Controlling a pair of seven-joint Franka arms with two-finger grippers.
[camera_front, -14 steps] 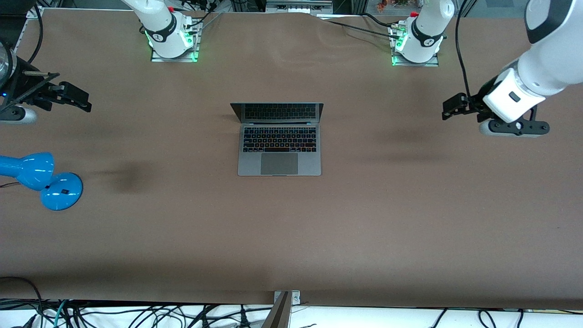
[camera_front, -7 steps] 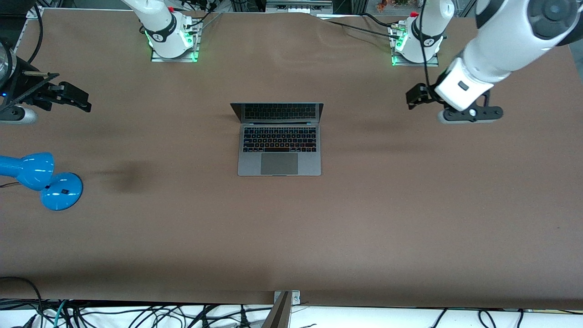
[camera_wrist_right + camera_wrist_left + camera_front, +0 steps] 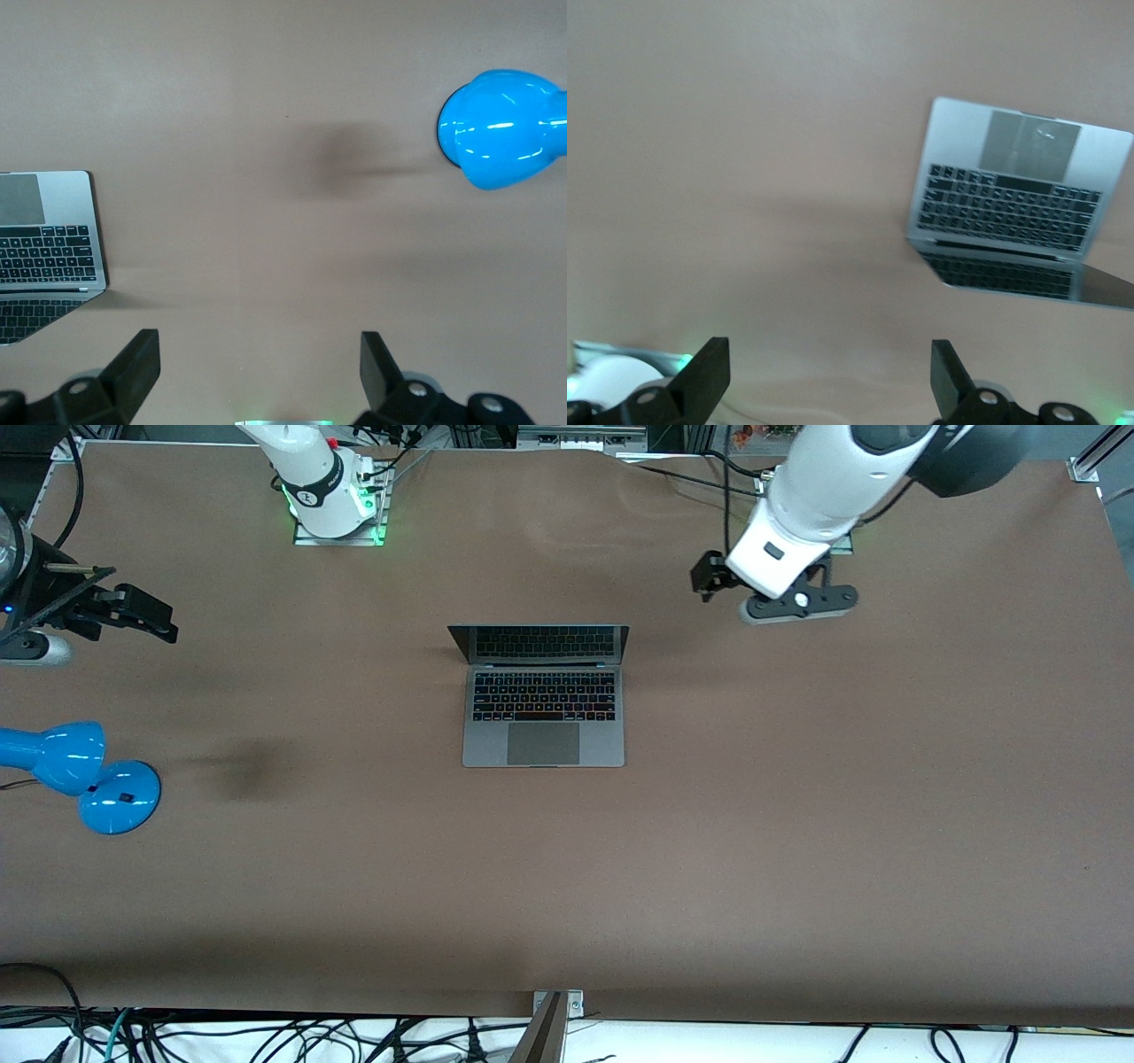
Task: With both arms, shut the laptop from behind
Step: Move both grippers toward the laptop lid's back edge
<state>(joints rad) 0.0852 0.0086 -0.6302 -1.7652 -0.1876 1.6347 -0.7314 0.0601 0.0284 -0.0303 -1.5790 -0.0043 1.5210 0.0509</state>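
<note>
The laptop [image 3: 542, 717] lies open in the middle of the brown table [image 3: 797, 824], its dark screen upright on the side toward the arms' bases. It also shows in the left wrist view [image 3: 1010, 199] and at the edge of the right wrist view [image 3: 44, 239]. My left gripper [image 3: 707, 577] is open and empty, up over bare table between the laptop and the left arm's base; its fingers [image 3: 709, 372] stand wide apart. My right gripper [image 3: 146, 615] is open and empty, waiting over the table's right-arm end; its fingers [image 3: 142, 359] are spread.
A blue desk lamp [image 3: 80, 775] stands at the right arm's end of the table, nearer the front camera than my right gripper; it shows in the right wrist view [image 3: 500, 128]. The right arm's base [image 3: 332, 500] has green lights. Cables hang along the table's front edge [image 3: 266, 1036].
My left arm has swung from the left arm's end of the table toward the laptop and the bases. The right arm and the laptop have not moved.
</note>
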